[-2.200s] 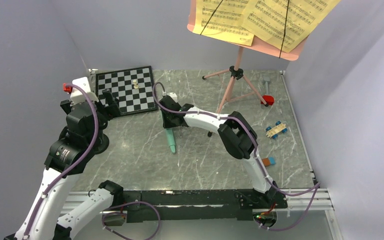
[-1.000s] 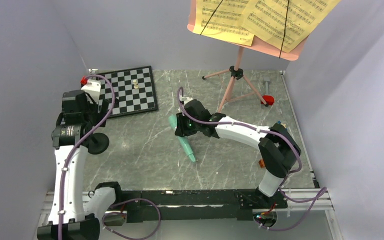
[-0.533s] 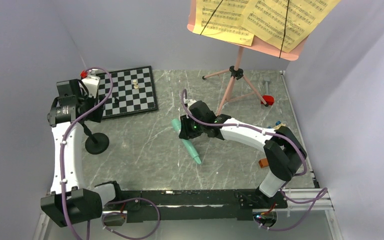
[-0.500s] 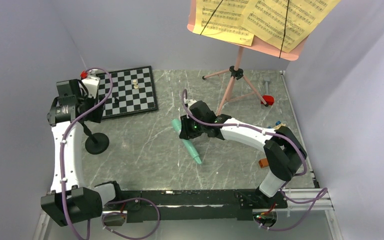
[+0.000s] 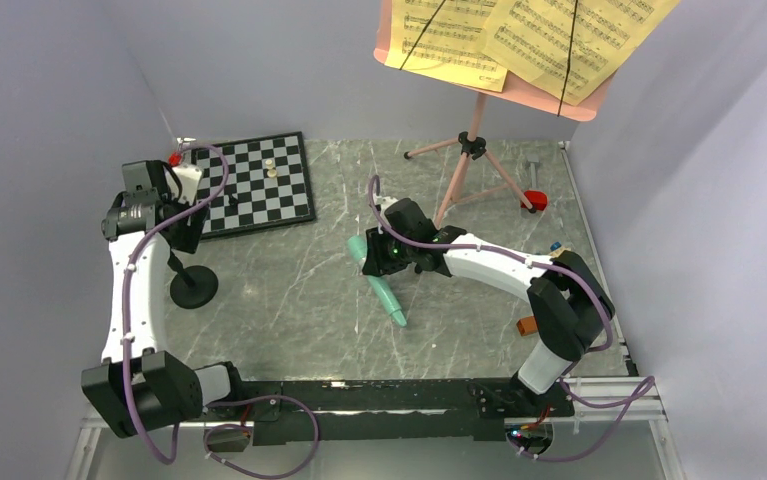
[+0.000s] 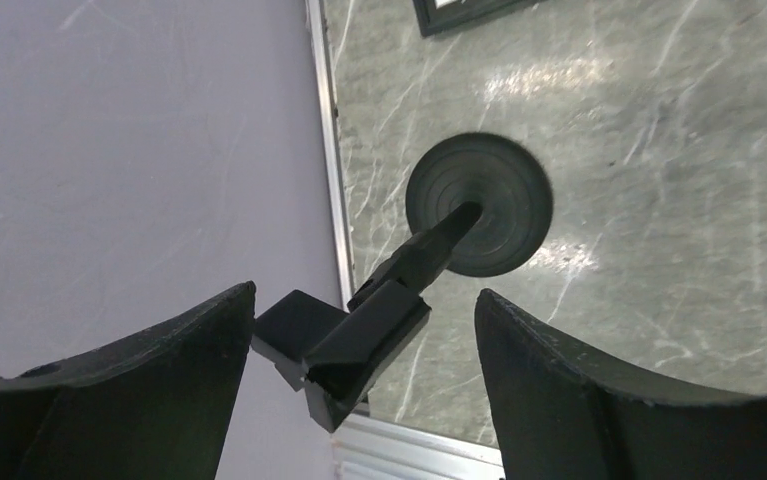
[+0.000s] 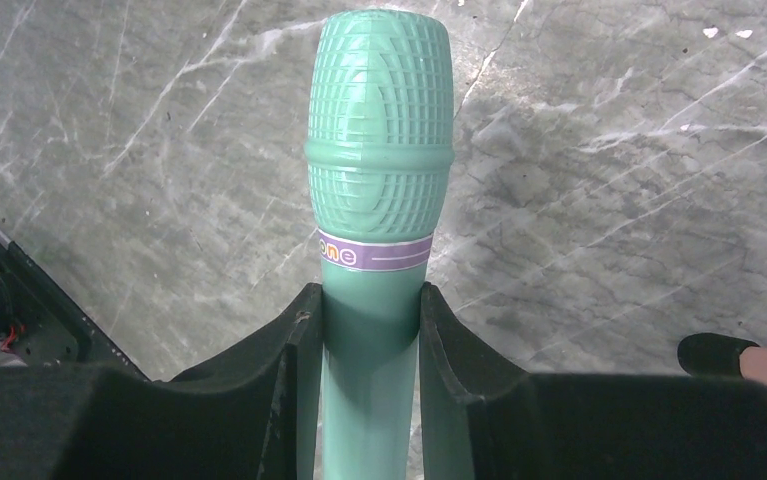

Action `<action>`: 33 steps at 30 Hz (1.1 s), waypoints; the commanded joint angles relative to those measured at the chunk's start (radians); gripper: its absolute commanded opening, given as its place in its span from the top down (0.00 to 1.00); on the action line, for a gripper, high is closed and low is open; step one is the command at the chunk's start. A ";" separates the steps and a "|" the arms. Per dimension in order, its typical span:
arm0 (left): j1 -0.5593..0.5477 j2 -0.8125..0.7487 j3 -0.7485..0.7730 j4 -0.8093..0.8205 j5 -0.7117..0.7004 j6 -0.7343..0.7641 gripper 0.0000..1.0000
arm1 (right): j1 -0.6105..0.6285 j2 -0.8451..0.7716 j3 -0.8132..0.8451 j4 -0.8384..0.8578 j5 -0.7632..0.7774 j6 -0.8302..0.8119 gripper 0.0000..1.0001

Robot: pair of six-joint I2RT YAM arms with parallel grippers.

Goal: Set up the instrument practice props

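The pink music stand (image 5: 472, 145) stands at the back on its tripod legs and holds yellow sheet-music pages (image 5: 519, 40). My right gripper (image 5: 379, 258) is shut on the mint-green microphone (image 5: 387, 292), which slants above the table's middle. In the right wrist view my gripper (image 7: 371, 330) clamps its handle below the ribbed head (image 7: 379, 150). The black round-base stand (image 5: 192, 287) stands upright at the left. My left gripper (image 5: 164, 232) is open above it. In the left wrist view the stand's clip top (image 6: 359, 340) lies between the spread jaws (image 6: 366, 295), over its base (image 6: 479, 205).
A chessboard (image 5: 249, 180) with three small pieces lies at the back left. A red block (image 5: 534, 198), a blue-wheeled toy (image 5: 556, 245) and an orange block (image 5: 527, 325) lie at the right. Grey walls close in the left, back and right sides.
My right gripper has carried the microphone a little to the right and toward the front. My left arm has shifted its pose, with the wrist staying over the black stand.
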 commanded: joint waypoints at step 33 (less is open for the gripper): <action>-0.089 0.096 0.397 -0.165 0.107 -0.173 1.00 | -0.016 -0.305 0.013 0.007 -0.033 -0.092 1.00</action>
